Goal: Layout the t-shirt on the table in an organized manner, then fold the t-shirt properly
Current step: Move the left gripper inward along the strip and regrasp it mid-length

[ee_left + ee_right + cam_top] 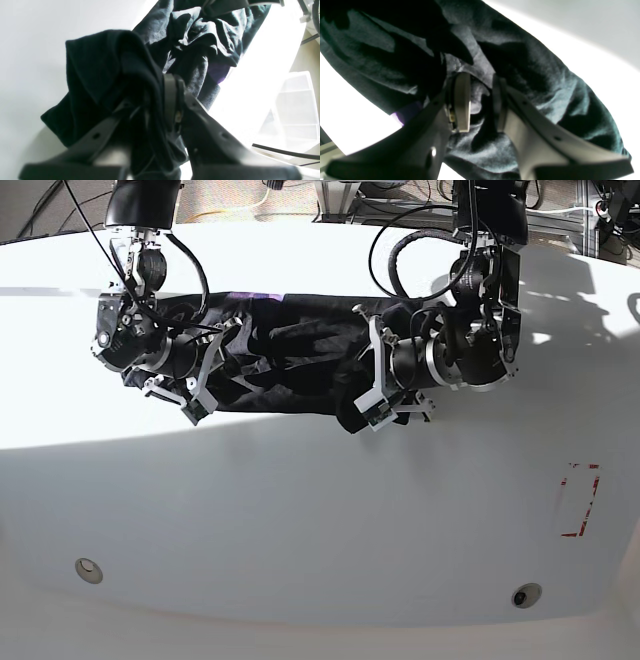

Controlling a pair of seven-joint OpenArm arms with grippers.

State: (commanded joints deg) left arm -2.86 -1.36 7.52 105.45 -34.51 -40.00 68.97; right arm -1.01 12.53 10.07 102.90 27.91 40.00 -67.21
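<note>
The black t-shirt [290, 365] lies bunched in a long wrinkled band across the far half of the white table [320, 510], stretched between the two arms. In the base view the left tool [372, 380] sits at the band's right end and the right tool [205, 370] at its left end.

From the left wrist camera, the left tool [160, 100] has its jaws drawn close together with a thick fold of the t-shirt [105, 75] pinched between them; cloth drapes over one finger and hangs down past the other. Beyond that fold the rest of the garment runs away in rumpled ridges, and a small purple tag [218, 72] shows at its edge, beside the bright table surface.

From the right wrist camera, the right tool [481, 100] has its jaws at a narrow gap, and a ridge of the t-shirt [532, 75] rises between the pads [462, 100]. It seems to grip that ridge, though shadow makes the contact hard to confirm. A bit of purple [406, 112] shows at the cloth's lower left edge.

Nearer the camera in the base view the table carries a red dashed rectangle [580, 500] at the right and two round metal discs [88, 569], one near each front corner, all well apart from the t-shirt.
</note>
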